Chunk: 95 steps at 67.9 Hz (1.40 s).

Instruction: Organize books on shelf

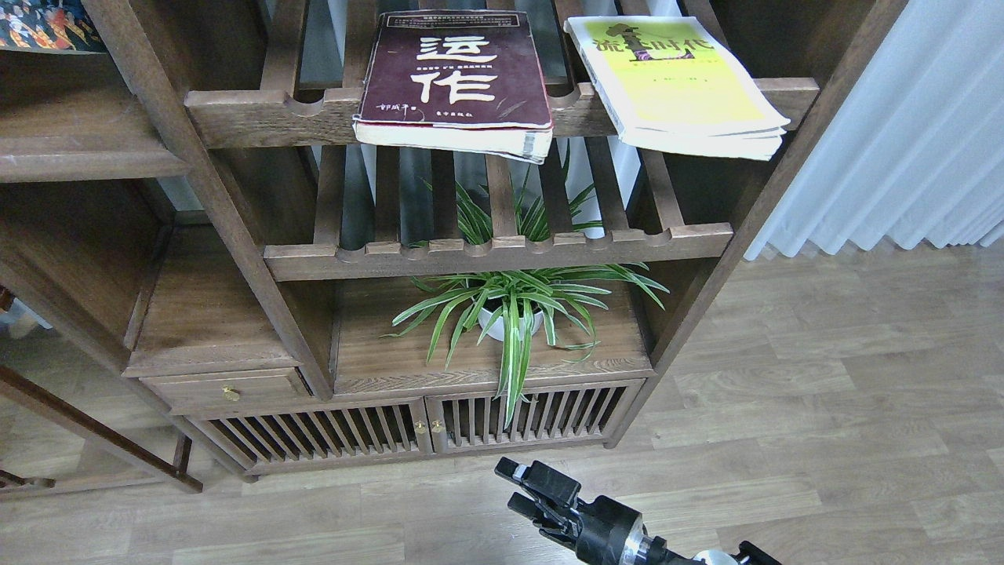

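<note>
The thick maroon book [459, 74] with white Chinese characters lies flat on the upper slatted rack, its front edge overhanging the notched rail. The yellow-green book [678, 78] lies flat to its right on the same rack, also overhanging. A corner of the third book [47, 23], showing the blue crowd picture, pokes in at the top left above the solid dark-brown shelf [78, 153]. My right gripper [519, 486] hangs low over the floor in front of the bookcase, open and empty. My left gripper is out of view.
A second slatted rack [502, 251] sits below the books. A spider plant in a white pot [510, 310] stands on the board under it, above slatted cabinet doors [416, 428]. A white curtain [902, 125] hangs at the right over wood flooring.
</note>
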Each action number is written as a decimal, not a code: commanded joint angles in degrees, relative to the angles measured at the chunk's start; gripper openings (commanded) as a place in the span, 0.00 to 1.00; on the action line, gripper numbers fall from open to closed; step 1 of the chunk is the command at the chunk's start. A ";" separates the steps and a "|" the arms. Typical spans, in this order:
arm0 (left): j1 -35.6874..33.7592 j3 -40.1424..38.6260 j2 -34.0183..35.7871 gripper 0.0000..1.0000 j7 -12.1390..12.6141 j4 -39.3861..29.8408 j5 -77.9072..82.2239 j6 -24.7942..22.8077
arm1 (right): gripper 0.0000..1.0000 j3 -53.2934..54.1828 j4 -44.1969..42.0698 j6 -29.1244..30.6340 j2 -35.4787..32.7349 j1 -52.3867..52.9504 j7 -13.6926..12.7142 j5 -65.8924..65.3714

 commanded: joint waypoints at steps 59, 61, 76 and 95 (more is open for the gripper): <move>4.49 11.64 18.34 0.99 0.02 -20.63 -0.60 0.00 | 1.00 0.12 -0.12 0.00 0.00 0.00 0.00 0.09; 4.49 12.35 19.66 0.99 0.02 -21.33 -0.69 0.00 | 1.00 0.12 -0.20 0.00 0.00 0.00 0.00 0.17; 4.76 19.64 29.15 0.99 0.02 -27.13 -1.92 0.00 | 1.00 0.03 -0.38 0.00 0.00 0.00 0.00 0.79; 4.76 30.36 36.36 0.99 0.02 -33.20 -4.47 0.00 | 1.00 0.12 -0.38 0.00 0.00 0.00 0.00 0.79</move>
